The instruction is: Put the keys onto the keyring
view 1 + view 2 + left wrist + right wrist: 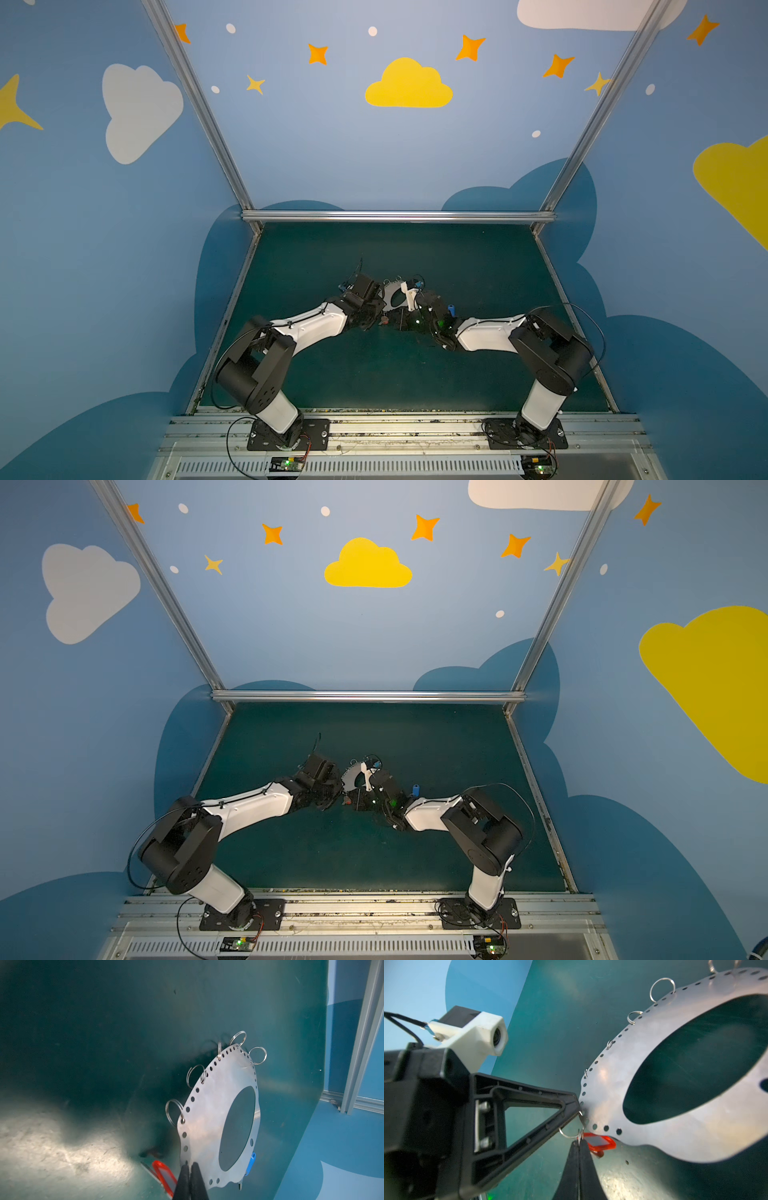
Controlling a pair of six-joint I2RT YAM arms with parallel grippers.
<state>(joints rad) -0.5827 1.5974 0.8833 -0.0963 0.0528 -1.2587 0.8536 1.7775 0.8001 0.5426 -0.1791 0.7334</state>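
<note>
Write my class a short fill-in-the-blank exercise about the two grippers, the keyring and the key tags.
The left gripper and right gripper are both ____.
The keyring, pinched by the left gripper, has a large ____ central hole.
The plastic key tag beside the right gripper's clamped wire ring is ____.
The other key tag is ____.
Missing words: shut, oval, red, blue.

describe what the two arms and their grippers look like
Both the left arm and right arm have white shells between chunky black joints, on black base plates, with thin black cables trailing along them. The left gripper has black triangular open-frame fingers tapering to points, and a white camera housing by it; the right gripper shows matching black tapered tips.
</note>
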